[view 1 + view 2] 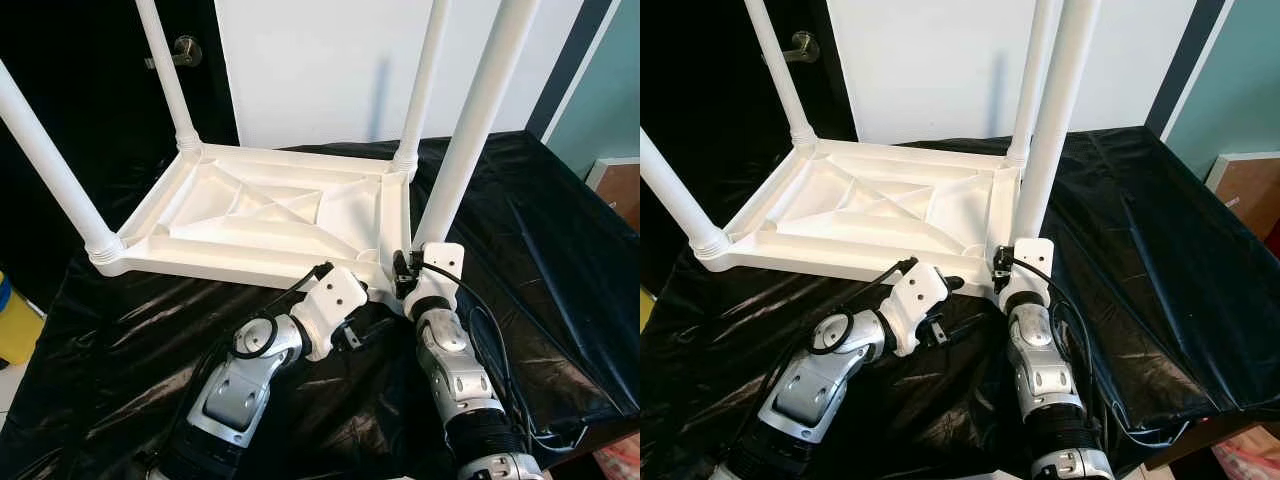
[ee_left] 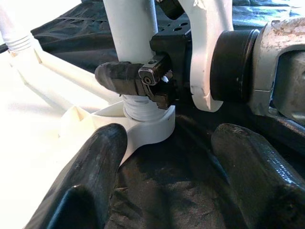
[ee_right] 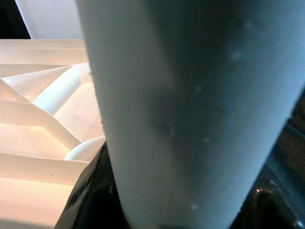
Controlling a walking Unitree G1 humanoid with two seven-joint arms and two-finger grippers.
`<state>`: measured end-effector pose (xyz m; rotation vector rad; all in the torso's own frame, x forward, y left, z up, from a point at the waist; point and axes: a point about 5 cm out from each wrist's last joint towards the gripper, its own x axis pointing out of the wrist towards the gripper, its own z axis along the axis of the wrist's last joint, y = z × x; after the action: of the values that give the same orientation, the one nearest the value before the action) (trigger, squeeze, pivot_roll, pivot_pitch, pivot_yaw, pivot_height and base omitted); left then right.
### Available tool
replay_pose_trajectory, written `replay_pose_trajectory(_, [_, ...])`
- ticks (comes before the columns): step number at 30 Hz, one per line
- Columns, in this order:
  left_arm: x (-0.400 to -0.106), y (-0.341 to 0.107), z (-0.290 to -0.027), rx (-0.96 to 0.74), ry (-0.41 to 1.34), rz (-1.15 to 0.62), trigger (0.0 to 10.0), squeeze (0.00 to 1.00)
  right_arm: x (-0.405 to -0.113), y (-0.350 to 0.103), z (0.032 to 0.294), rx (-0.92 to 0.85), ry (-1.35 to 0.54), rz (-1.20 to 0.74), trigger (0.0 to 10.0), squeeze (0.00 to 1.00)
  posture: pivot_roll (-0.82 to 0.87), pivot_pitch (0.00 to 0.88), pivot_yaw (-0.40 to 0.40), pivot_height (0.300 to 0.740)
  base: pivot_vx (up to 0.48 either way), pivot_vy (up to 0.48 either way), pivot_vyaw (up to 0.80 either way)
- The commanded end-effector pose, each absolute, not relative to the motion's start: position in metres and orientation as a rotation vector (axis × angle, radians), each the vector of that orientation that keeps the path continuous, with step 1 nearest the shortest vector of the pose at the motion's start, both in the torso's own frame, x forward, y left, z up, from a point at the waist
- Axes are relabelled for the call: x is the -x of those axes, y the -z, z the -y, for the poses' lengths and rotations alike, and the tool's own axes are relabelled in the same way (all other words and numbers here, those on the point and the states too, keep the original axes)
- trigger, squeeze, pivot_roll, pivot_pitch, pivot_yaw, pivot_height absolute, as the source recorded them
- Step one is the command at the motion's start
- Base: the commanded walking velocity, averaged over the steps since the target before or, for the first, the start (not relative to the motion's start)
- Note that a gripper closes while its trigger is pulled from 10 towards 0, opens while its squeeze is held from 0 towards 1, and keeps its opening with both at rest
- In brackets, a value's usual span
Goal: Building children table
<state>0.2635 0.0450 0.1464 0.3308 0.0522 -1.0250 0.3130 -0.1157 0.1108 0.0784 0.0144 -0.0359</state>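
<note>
A white plastic children's table [image 1: 260,215] lies upside down on a black sheet, with its legs standing up from the corners. My right gripper [image 1: 408,264] is shut on the base of the near right leg [image 1: 470,130], just above its corner socket [image 2: 145,121]. One of its fingers [image 2: 119,77] wraps across the front of that leg. In the right wrist view the leg [image 3: 190,109] is very close, with the table's ribbed underside [image 3: 38,119] beside it. My left gripper [image 2: 171,191] is open, held above the sheet just in front of the same corner and holding nothing.
The black sheet [image 1: 540,260] covers the whole work surface and drops off at the near and right edges. A dark door with a handle [image 1: 185,50] and a white wall stand behind. A yellow object [image 1: 15,325] sits low at the left, a brown box [image 1: 620,190] at the right.
</note>
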Motion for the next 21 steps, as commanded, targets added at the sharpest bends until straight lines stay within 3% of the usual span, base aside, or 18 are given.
replay_pose_trajectory(1, [-0.264,-0.145,-0.047,-0.338,0.967,-0.057,10.0,0.00,-0.306,-0.094,0.110,-0.130,0.048,-0.108,10.0,0.00,-0.02,0.000,-0.019,0.740,0.000,0.000,0.00])
replay_pose_trajectory(5, [-0.263,-0.146,-0.046,-0.333,0.968,-0.053,10.0,0.00,-0.307,-0.098,0.113,-0.102,0.051,-0.094,10.0,0.00,-0.02,0.000,-0.016,0.740,0.000,0.000,0.00])
replay_pose_trajectory(6, [-0.263,-0.147,-0.045,-0.328,0.970,-0.049,10.0,0.00,-0.308,-0.102,0.116,-0.089,0.032,-0.072,10.0,0.61,-0.02,0.001,-0.018,0.740,0.000,0.000,0.00])
replay_pose_trajectory(7, [-0.264,-0.148,-0.045,-0.327,0.969,-0.048,10.0,0.00,-0.308,-0.106,0.118,-0.085,0.002,-0.049,10.0,1.00,-0.02,0.004,-0.018,0.740,0.000,0.000,0.00])
replay_pose_trajectory(21, [-0.264,-0.148,-0.048,-0.320,0.951,-0.051,10.0,0.00,-0.301,-0.122,0.150,-0.024,-0.345,0.044,10.0,1.00,-0.03,0.017,-0.014,0.740,0.000,0.000,0.00])
